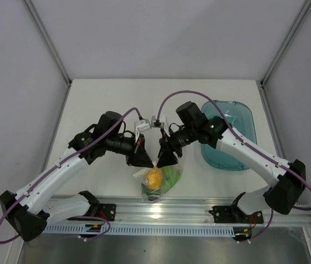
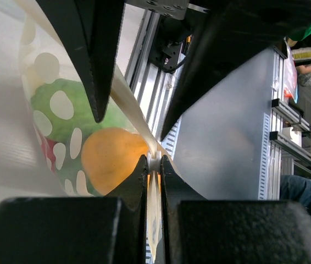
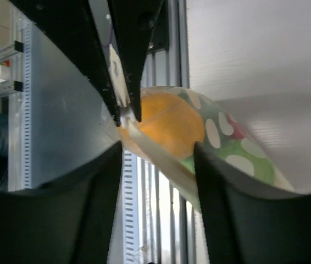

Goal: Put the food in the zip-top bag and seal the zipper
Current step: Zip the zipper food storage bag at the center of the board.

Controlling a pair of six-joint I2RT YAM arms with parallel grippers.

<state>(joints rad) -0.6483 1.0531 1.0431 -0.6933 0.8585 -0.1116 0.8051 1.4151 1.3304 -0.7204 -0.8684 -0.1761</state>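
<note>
The zip-top bag (image 1: 161,185) is seen held up by its zipper edge above the white desk (image 1: 106,104) between the two arms, near the front edge and just behind the metal rail (image 1: 172,212). The food is held inside it: a yellow-orange fruit (image 1: 154,177) sits toward the middle, green pieces (image 1: 171,174) are packed beside it, and a small patch of red (image 2: 48,152) is visible through the white-dotted plastic in the left wrist view. The left hand (image 1: 144,162) is pressed together on the zipper (image 3: 158,159), with the pale strip pinched tightly between its two fingertips right above the orange fruit. The right hand (image 1: 165,160) is spread, and the same strip is seen running through the gap between its fingers without being gripped. The two hands are brought close together over the bag's upper edge, almost tip to tip. A teal-blue translucent tray (image 1: 242,118) is placed on the desk to the right, behind the right arm and well apart from the bag.
</note>
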